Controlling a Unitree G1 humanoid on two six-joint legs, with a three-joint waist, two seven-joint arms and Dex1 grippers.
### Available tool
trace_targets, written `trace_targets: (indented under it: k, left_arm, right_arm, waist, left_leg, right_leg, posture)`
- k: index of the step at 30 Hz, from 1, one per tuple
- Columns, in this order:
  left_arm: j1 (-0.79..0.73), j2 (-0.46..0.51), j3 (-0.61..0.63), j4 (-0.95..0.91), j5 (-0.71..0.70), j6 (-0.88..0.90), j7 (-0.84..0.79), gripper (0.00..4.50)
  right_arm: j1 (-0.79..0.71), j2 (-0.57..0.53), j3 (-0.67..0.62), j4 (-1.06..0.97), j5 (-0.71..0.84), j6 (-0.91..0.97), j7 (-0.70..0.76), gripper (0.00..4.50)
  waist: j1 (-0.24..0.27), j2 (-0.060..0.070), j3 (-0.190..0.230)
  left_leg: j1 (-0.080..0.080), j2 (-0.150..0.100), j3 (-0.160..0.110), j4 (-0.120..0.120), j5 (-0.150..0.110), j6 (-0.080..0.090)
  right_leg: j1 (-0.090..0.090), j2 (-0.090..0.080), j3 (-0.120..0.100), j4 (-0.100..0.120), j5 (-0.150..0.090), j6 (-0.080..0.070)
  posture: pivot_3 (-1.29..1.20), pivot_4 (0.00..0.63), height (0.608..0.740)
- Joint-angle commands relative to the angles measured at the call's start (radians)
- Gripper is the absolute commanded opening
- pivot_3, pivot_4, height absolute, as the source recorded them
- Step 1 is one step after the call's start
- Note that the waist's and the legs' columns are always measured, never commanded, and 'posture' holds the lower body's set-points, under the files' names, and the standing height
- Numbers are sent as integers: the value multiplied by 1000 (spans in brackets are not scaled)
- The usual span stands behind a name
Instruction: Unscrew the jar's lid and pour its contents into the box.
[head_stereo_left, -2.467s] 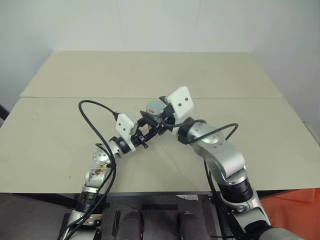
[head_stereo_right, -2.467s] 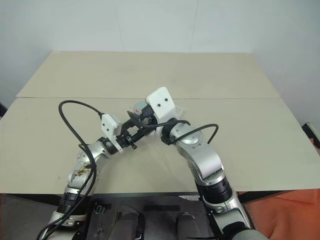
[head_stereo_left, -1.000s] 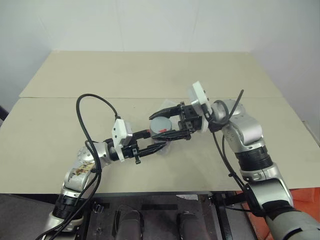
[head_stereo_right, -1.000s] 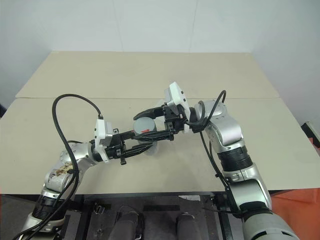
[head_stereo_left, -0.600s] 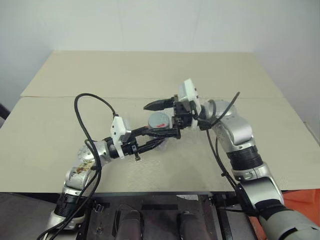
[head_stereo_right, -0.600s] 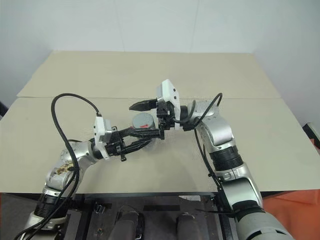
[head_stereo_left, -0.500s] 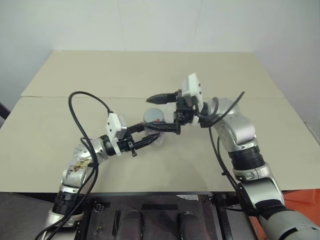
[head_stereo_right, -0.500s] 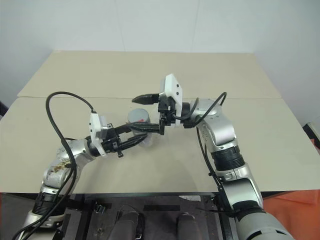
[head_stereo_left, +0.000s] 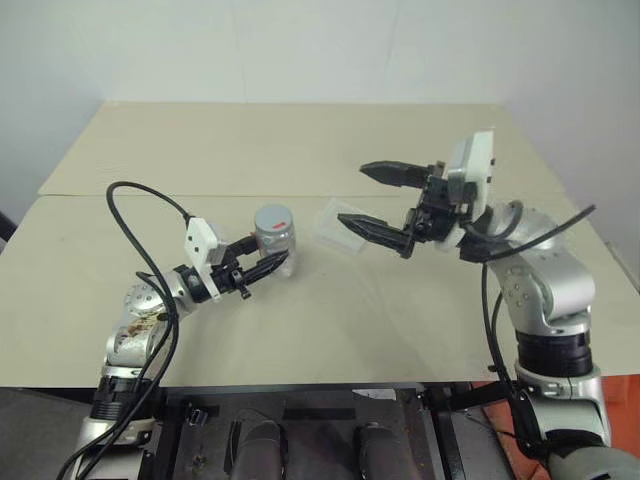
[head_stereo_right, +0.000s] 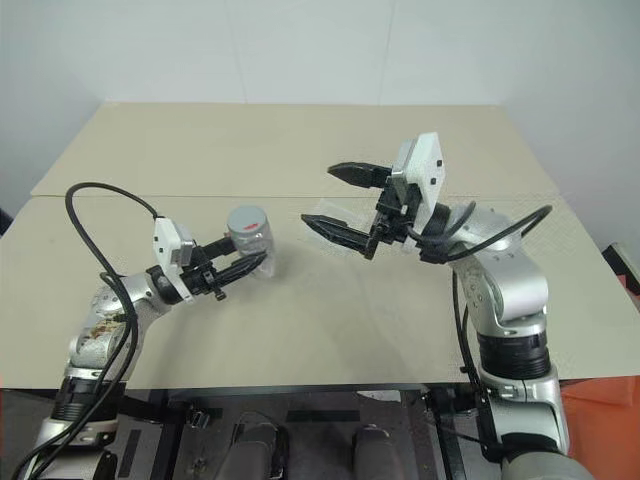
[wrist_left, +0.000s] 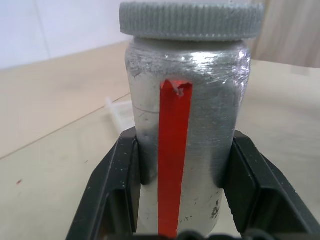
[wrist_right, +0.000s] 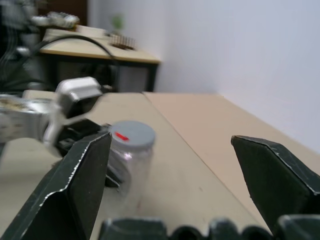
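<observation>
The jar (head_stereo_left: 275, 240) stands upright left of the table's middle, silvery with a red stripe (wrist_left: 173, 150). The grey lid (head_stereo_left: 273, 217) sits on top of it. My left gripper (head_stereo_left: 268, 265) is shut on the jar's body, with a black finger (wrist_left: 116, 185) on each side below the lid. My right gripper (head_stereo_left: 353, 194) is open wide and empty. It hovers to the right of the jar and above the table, and its view looks toward the jar (wrist_right: 131, 157). The translucent box (head_stereo_left: 330, 212) lies on the table between the jar and the right gripper, partly behind the lower finger.
The beige table (head_stereo_left: 300, 320) has a seam (head_stereo_left: 150, 195) running across behind the jar. A black cable (head_stereo_left: 140, 190) loops up from my left arm. The front edge (head_stereo_left: 300, 382) is close to me. A white wall stands behind the table.
My right gripper has pulled back up and to the right. My left gripper has carried the jar to the left. The lid still sits on the jar.
</observation>
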Motion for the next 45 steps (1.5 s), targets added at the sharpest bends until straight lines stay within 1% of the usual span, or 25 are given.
trace_targets:
  k: [1, 3, 7, 10, 14, 17, 20, 21, 22, 25, 27, 37, 45]
  left_arm:
    - [-30, -17, -19, -16, 11, -27, -9, 1932]
    - [-16, -26, -32, -38, 14, -22, -10, 1932]
    - [-3, -49, -48, -26, 58, -44, 36, 1932]
    - [-32, -86, -56, -29, 86, -49, 89, 1932]
    - [-62, -114, -82, 1, 143, -86, 118, 1932]
    - [-67, -131, -79, 11, 133, -88, 120, 1932]
    - [-76, -140, -88, 25, 143, -101, 117, 1932]
    - [-79, -141, -90, 29, 146, -105, 115, 1932]
    - [-82, -142, -91, 37, 148, -110, 111, 1932]
    - [-96, -149, -94, 58, 151, -121, 108, 1932]
    - [-105, -155, -98, 74, 155, -132, 108, 1932]
    - [-125, -175, -106, 107, 161, -164, 104, 1932]
    - [-124, -179, -103, 102, 165, -163, 104, 1932]
  right_arm:
    - [-25, 31, 2, -88, 12, 51, -109, 4469]
    - [-25, 59, 20, -122, -9, 97, -192, 4469]
    - [13, 104, 62, -179, -43, 117, -291, 4469]
    - [8, 171, 151, -239, -137, 178, -444, 4469]
    - [31, 228, 213, -302, -159, 234, -517, 4469]
    - [52, 239, 297, -328, -235, 261, -579, 4469]
    - [72, 305, 289, -312, -260, 253, -651, 4469]
    - [78, 322, 283, -305, -265, 246, -664, 4469]
    - [74, 316, 299, -287, -299, 235, -674, 4469]
    - [73, 310, 319, -255, -337, 224, -671, 4469]
    - [79, 327, 314, -246, -331, 216, -665, 4469]
    - [65, 363, 349, -153, -405, 142, -666, 4469]
    - [61, 405, 328, -122, -430, 130, -680, 4469]
  waist:
    - [2, 0, 0]
    - [2, 0, 0]
    - [3, 0, 0]
    - [1, 0, 0]
    - [3, 0, 0]
    - [3, 0, 0]
    - [3, 0, 0]
    - [3, 0, 0]
    - [3, 0, 0]
    - [2, 0, 0]
    - [2, 0, 0]
    - [1, 0, 0]
    - [0, 0, 0]
  left_leg:
    - [0, 0, 0, 0, 0, 0]
    - [-1, 0, 0, 0, 0, 0]
    - [-1, 0, 0, 0, 0, 0]
    - [-1, 0, 0, 0, 0, 0]
    - [-1, 0, 0, 0, 0, 0]
    - [-1, -1, 0, 0, 0, 0]
    - [-1, -1, 0, 0, 0, 0]
    - [-1, -1, 0, 0, 0, 0]
    - [-1, -1, 0, 0, 0, 0]
    - [-1, -1, 0, 0, 0, 0]
    - [-1, -1, 0, 0, 0, 0]
    - [-1, 0, 0, 0, 0, 0]
    - [-1, 0, 0, 0, 0, 0]
  right_leg:
    - [0, 0, 0, 0, 0, 0]
    - [0, 0, 0, 0, 0, 0]
    - [0, 0, 0, 0, 0, 0]
    - [0, 0, 0, 0, 0, 0]
    - [-1, 0, 0, 0, 0, 0]
    - [-1, 0, 0, 0, 0, 0]
    - [-1, 0, 0, 0, 0, 0]
    - [-1, 0, 0, 0, 0, 0]
    - [-1, 0, 0, 0, 0, 0]
    - [-1, 0, 0, 0, 0, 0]
    - [-1, 0, 0, 0, 0, 0]
    - [-1, 0, 0, 0, 0, 0]
    - [-1, 0, 0, 0, 0, 0]
  posture:
    - [0, 150, 740]
    - [0, 150, 740]
    - [0, 150, 740]
    - [0, 150, 740]
    - [0, 150, 740]
    - [0, 150, 740]
    - [0, 150, 740]
    - [0, 150, 740]
    - [0, 150, 740]
    - [0, 150, 740]
    - [0, 150, 740]
    - [0, 150, 740]
    - [0, 150, 740]
